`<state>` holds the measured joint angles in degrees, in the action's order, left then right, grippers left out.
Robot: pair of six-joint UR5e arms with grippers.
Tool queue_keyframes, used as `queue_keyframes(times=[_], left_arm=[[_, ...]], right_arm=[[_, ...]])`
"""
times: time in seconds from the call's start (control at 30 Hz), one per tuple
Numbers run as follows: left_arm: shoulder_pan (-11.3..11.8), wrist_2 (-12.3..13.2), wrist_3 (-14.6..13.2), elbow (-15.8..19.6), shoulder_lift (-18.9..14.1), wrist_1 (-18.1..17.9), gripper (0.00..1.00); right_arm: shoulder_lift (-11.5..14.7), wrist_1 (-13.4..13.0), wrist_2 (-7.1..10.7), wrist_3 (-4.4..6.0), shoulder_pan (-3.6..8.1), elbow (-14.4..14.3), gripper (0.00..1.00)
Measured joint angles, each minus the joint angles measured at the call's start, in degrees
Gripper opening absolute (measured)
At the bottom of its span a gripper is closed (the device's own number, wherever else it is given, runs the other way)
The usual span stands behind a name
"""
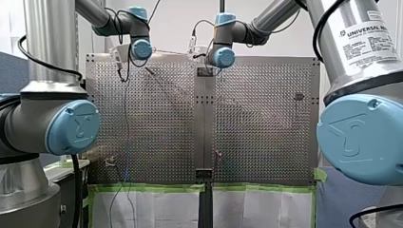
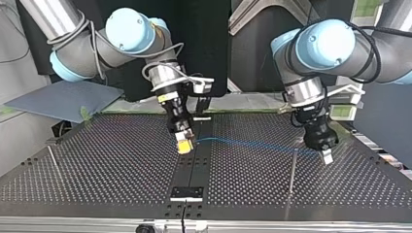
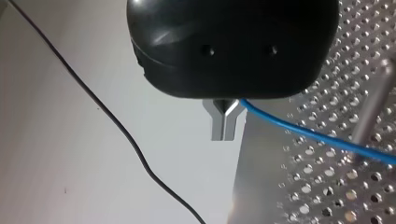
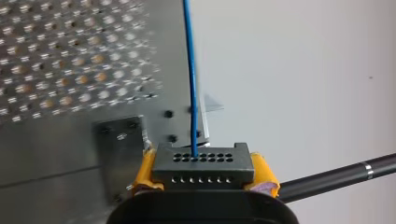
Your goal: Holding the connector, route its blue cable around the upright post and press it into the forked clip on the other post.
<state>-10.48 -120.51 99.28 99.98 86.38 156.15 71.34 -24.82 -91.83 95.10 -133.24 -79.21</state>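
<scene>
Connector [image 4: 203,168] pinched; right gripper [image 2: 185,144] seemingly angled downward.

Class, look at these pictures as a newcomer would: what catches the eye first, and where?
The blue cable strikes first, stretched over the perforated table across the top view's middle. At its left end there, my right tool, yellow-padded, grips the black connector; at its right end my left tool pinches the cable.
</scene>
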Motion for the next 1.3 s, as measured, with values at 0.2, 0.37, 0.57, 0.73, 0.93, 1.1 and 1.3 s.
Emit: queue_keyframes(times=[0.2, 0.37, 0.57, 0.73, 0.93, 1.1, 1.3], left_arm=[[3.0, 3.0, 2.9, -0.1, 0.3, 0.7, 0.00], [5.5, 5.5, 4.4, -0.2, 1.2, 0.4, 0.00], [8.7, 9.0, 4.8, -0.6, 4.2, 0.0, 0.00], [10.1, 11.8, 5.2, -1.1, 6.7, -0.9, 0.00], [11.1, 14.9, 6.1, -2.0, 7.6, -2.0, 0.00], [11.6, 17.5, 6.6, -2.8, 8.0, -2.0, 0.00], [12.0, 19.6, 6.8, -3.8, 9.5, -1.2, 0.00]], right_arm=[[-0.8, 0.1, 0.54, 0.07, 0.05, 2.5, 0.02], [-2.1, 0.7, 0.88, -0.11, -0.03, 3.7, 0.02], [-3.9, 0.7, 1.09, -0.21, -0.04, 4.3, 0.02], [-5.7, 0.5, 1.40, -0.24, -0.24, 4.9, 0.02], [-6.6, -0.4, 1.57, -0.25, -0.35, 5.3, 0.02], [-6.8, -0.9, 1.64, -0.25, -0.37, 5.8, 0.02], [-8.0, -0.7, 1.65, -0.25, -0.38, 7.1, 0.02]])
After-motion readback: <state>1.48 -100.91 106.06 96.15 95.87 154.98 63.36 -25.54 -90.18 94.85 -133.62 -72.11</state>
